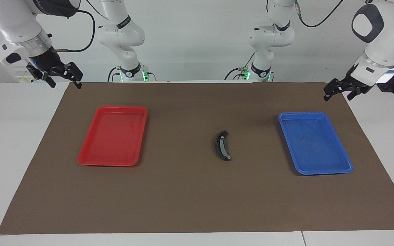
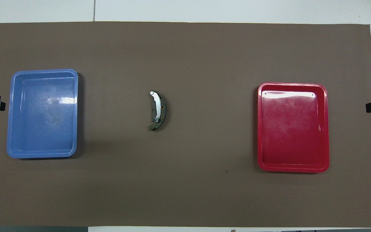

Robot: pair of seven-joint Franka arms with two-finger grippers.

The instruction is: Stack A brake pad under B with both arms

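Note:
The B crescent pad with its pale strip lies in the middle of the brown mat, on top of the short dark grey A pad. A's edge shows from under B on the side toward the right arm's end. The overhead view shows the same: B lies on A. My right gripper is open and empty, up in the air over the mat's corner near the red tray. My left gripper is open and empty, up over the mat's edge near the blue tray. Both arms wait, away from the pads.
A red tray lies toward the right arm's end and a blue tray toward the left arm's end; nothing lies in either. Both show in the overhead view, red and blue. White table surrounds the brown mat.

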